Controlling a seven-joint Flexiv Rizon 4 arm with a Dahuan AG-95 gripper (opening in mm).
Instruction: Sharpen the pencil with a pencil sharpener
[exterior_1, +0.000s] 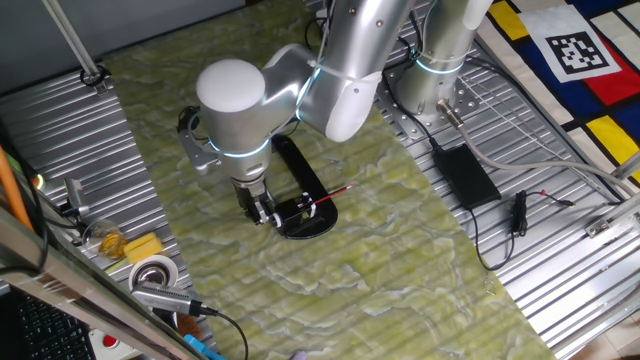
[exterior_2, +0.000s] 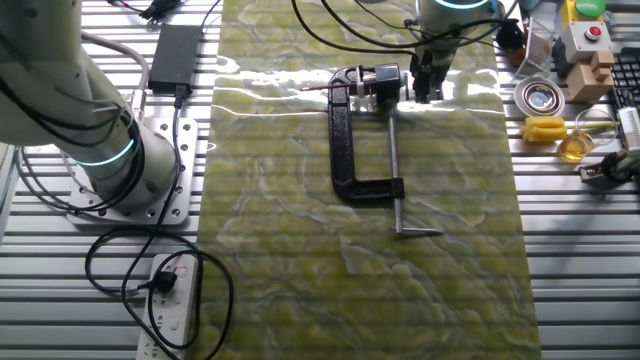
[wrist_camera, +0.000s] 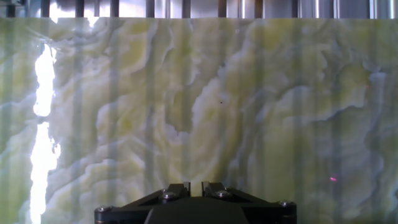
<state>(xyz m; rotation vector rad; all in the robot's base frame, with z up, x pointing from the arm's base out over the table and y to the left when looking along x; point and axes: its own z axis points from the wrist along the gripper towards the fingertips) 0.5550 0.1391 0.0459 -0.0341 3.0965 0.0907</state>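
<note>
While the gripper (exterior_1: 262, 212) hangs low at the left edge of the pencil sharpener (exterior_1: 305, 214), just left of centre in one fixed view, its fingers look pressed together with nothing between them; the hand view shows the two fingers (wrist_camera: 177, 189) nearly touching over bare marbled mat. The pencil (exterior_1: 332, 197) sits in the sharpener, slanting up and to the right from its white parts. In the other fixed view the sharpener's black loop frame (exterior_2: 342, 140) and silver rod (exterior_2: 393, 160) stretch down from upper centre, with the gripper just beside the head at the top.

The likely trouble is a miss: the gripper stands on the far side of the device from the pencil's free end, so a careless sweep could bump the frame, shift the sharpener, or knock the pencil out. The thin pencil could also slip or snap in a skewed pinch.

A power brick (exterior_1: 464, 172) with its cable (exterior_1: 519, 213) lies well right; tape rolls (exterior_1: 153, 272) and a yellow block (exterior_1: 143, 247) crowd the lower left, none in the way.
</note>
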